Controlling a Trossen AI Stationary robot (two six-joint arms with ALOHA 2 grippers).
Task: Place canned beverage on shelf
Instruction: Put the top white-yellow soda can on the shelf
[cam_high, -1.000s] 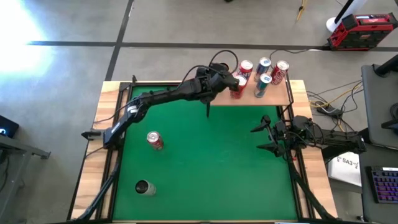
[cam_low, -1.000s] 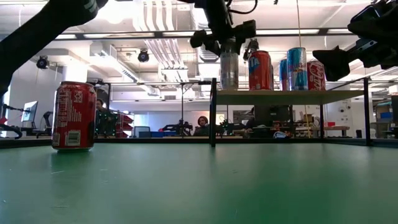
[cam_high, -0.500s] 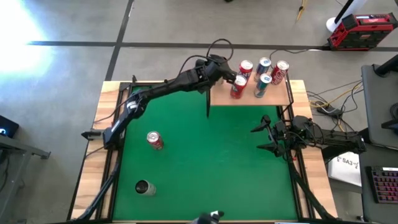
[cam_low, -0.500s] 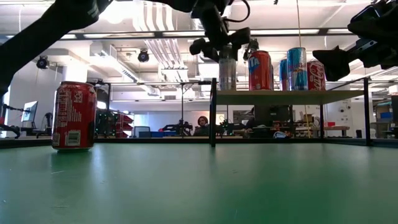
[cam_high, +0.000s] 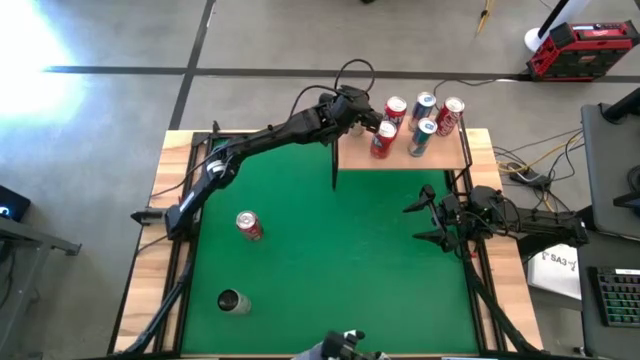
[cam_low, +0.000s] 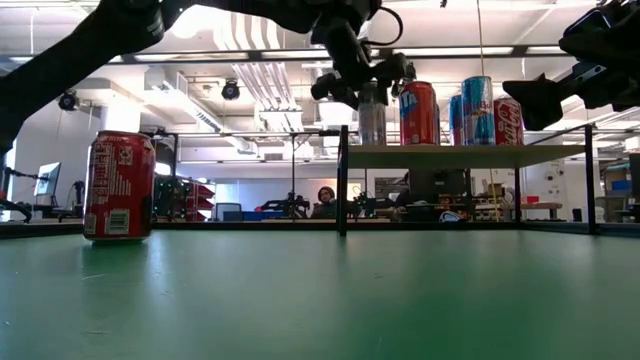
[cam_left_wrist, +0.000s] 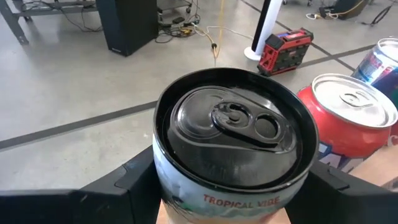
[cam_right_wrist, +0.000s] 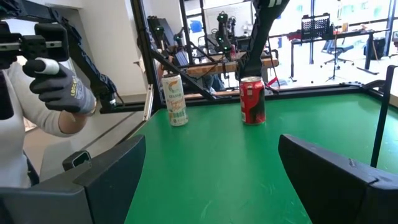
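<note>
Nearest edge of the surface (cam_high: 340, 270): a pale can (cam_high: 232, 301) stands upright on the green. It is not yet dealt with.
Slightly farther in: a red can (cam_high: 249, 226) stands upright, well apart from the pale one and from both arms.
Right side, mid-depth: the right gripper (cam_high: 415, 222) waits raised beside the surface's right edge. Its jaws are spread wide and hold nothing.
Far end, on the shelf (cam_high: 445, 157): the tropical can (cam_left_wrist: 230, 130) stands upright at the left end of the board. In the low view its base looks level on the wood.
Left gripper (cam_high: 362, 122): it reaches across the surface to that can from above. It is closed narrow on the can just under the rim, with a dark finger against each side in the left wrist view.
Neighbours on the shelf: five other cans (cam_high: 423, 137) are grouped to the right. The closest, a red one, is just beside the tropical can.
Step in hand: the placing itself looks almost done, since the can appears seated. What seems left is the release.
Next move calls for: the jaws should open enough to clear both sides, then lift straight up before pulling back. A sideways exit risks knocking the red neighbour or tipping the can off the board's left end.
</note>
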